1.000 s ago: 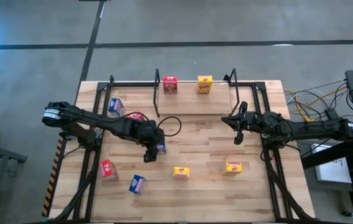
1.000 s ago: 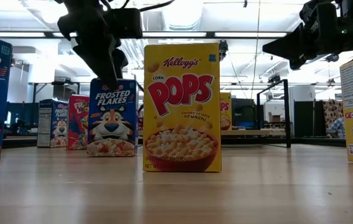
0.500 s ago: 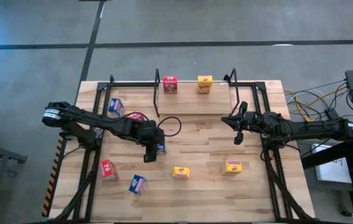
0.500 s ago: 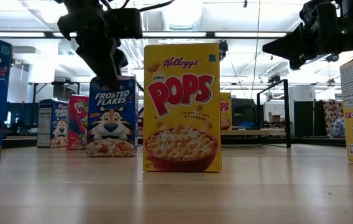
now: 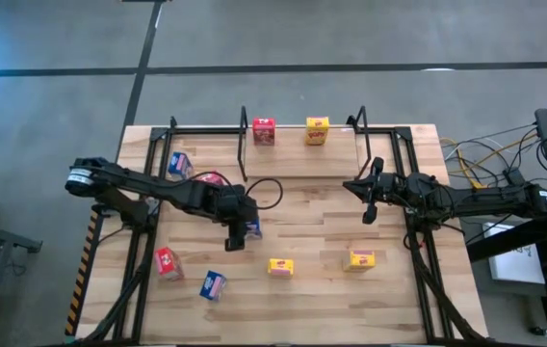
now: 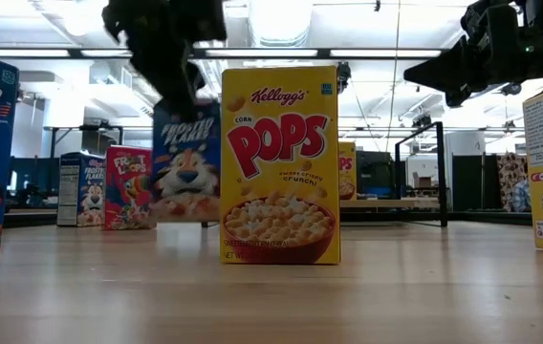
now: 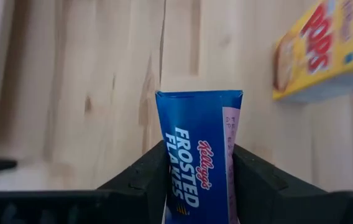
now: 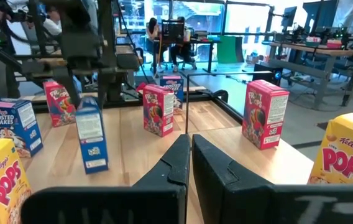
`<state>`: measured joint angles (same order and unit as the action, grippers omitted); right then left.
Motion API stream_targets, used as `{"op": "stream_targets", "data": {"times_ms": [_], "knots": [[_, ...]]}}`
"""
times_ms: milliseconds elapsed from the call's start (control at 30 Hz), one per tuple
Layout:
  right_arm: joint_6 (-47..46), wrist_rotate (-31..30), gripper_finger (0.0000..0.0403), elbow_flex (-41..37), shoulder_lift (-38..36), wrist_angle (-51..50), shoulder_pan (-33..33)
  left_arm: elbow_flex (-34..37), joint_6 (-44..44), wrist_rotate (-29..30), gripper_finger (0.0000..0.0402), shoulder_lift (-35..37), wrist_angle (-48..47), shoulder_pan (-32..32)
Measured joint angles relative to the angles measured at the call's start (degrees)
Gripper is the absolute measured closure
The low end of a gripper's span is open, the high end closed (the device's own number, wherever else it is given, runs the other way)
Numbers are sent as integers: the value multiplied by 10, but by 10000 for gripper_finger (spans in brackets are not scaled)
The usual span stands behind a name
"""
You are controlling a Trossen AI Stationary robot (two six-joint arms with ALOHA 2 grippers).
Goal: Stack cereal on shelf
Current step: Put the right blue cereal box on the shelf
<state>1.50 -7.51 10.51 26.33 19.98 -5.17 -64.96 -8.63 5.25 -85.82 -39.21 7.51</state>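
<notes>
Your wood table (image 5: 322, 241) sits on grey floor (image 5: 351, 39); cables (image 5: 481, 159) at its right, ppl seated at desks (image 8: 170, 28) behind.

Shelf (image 5: 293, 146) at the table's far edge carries a red box (image 5: 264, 130) near its left end and a yellow box (image 5: 317, 130) just right of its middle; bare board between them and right of the yellow one. Black posts (image 5: 244, 145) stand at the shelf ends. Table centre between the arms is open wood. Two yellow boxes (image 5: 281, 267) stand nearer the front, well apart, with a gap between them.
</notes>
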Motion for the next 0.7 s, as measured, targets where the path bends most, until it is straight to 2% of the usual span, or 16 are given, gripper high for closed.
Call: {"op": "stream_targets", "data": {"times_ms": [200, 300, 433, 700], "knots": [[0, 0, 394, 0, 0, -1, 0, -60, 72, 2, 274, 0, 1, -1], [3, 0, 394, 0, 0, -1, 0, -86, 119, 29, 274, 0, 16, -6], [13, 0, 394, 0, 0, -1, 0, -103, 180, 66, 274, 0, 68, -21], [26, 0, 394, 0, 0, -1, 0, -93, 260, 69, 274, -3, 204, -83]]}}
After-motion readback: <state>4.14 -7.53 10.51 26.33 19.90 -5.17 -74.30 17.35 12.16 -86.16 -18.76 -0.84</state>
